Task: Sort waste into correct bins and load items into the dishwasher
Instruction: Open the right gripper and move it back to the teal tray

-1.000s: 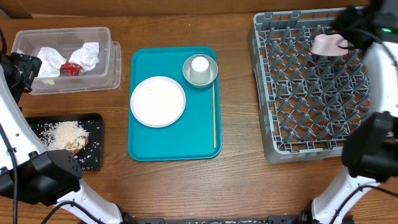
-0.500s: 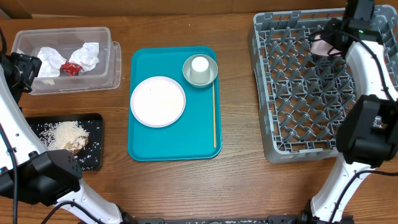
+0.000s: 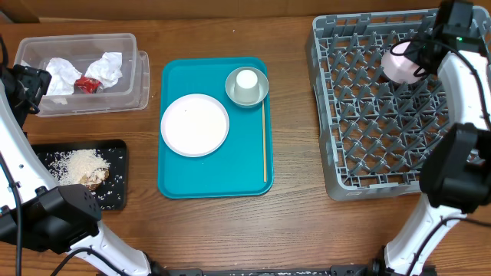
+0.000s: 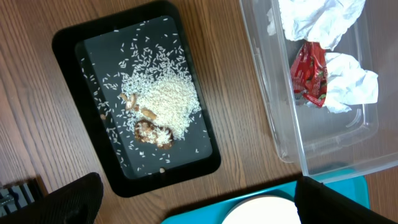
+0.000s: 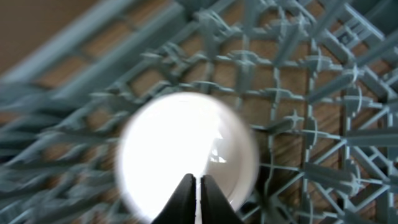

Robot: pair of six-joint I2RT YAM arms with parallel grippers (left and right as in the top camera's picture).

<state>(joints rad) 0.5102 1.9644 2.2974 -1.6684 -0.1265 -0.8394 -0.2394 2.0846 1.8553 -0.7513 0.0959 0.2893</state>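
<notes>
Sorting at the table (image 3: pixel 291 230): the right gripper (image 5: pixel 196 182) was at a pinkish plate (image 3: pixel 397 63) without gripping it, its fingers (image 5: pixel 185 198) drawn almost together. The plate was at the far part of the grey dish rack (image 3: pixel 360 153). Whether it touched the rack's upright pegs could not be told.

At the opposite end, the left gripper (image 4: pixel 196 190) hung with its fingers (image 4: pixel 81 199) spread wide and nothing between them. It was above bare wood near the black tray (image 4: pixel 93 50), the clear tub (image 4: pixel 273 118) and a corner of the teal tray (image 3: pixel 215 172).

The clear tub, at the far left corner, held crumpled white napkins (image 3: pixel 107 69) and a small red wrapper (image 3: pixel 86 85). The black tray, nearer the front edge, carried a heap of rice (image 4: pixel 168 99) with brown food scraps (image 4: pixel 152 132) at its edge and loose grains scattered around it.

The teal tray lay mid-table, between the tub and the rack. On it sat a white plate (image 3: pixel 195 124) and a pale bowl (image 3: pixel 263 81) with a small white cup (image 3: pixel 246 79) standing inside. A thin wooden stick (image 3: pixel 265 146) lay along the tray's right side.
</notes>
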